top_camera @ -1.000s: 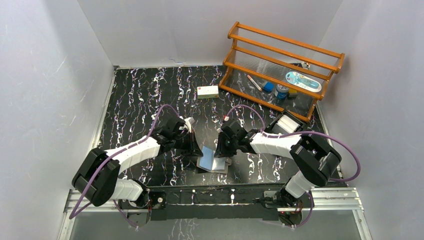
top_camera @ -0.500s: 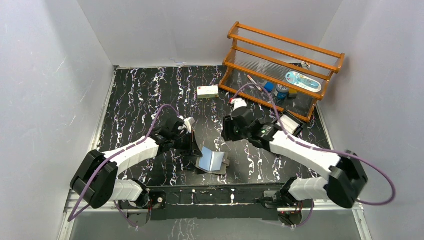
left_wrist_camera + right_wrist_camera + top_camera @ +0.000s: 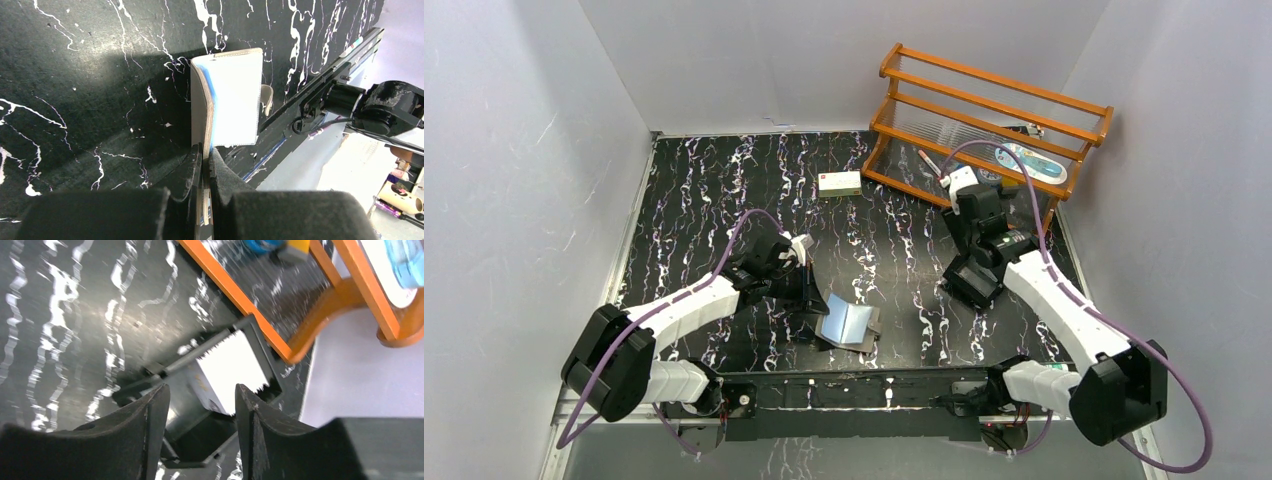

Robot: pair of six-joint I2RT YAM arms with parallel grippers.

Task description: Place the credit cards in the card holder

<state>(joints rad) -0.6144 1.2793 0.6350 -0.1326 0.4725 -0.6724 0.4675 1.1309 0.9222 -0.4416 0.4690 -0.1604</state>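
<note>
The card holder [image 3: 849, 325] lies open near the front edge, its light blue inside up. In the left wrist view its taupe flap [image 3: 200, 115] stands on edge beside the pale inner pocket [image 3: 234, 100]. My left gripper [image 3: 809, 292] is shut on that flap's edge [image 3: 205, 156]. My right gripper [image 3: 972, 283] is open and empty, hovering over the black open-topped tray [image 3: 200, 462] at the right. A stack of white credit cards [image 3: 232, 367] stands in that tray, between and beyond my fingertips [image 3: 152, 420]. In the top view my right arm hides part of the tray.
A wooden rack [image 3: 984, 130] with small items stands at the back right, close behind the tray; it also shows in the right wrist view [image 3: 300, 330]. A white box with a red mark [image 3: 839, 183] lies at the back middle. White walls enclose the table.
My right gripper left the card holder and swung right and back to over the black tray. The card holder now lies open with one side curled up. The left gripper kept its hold.
</note>
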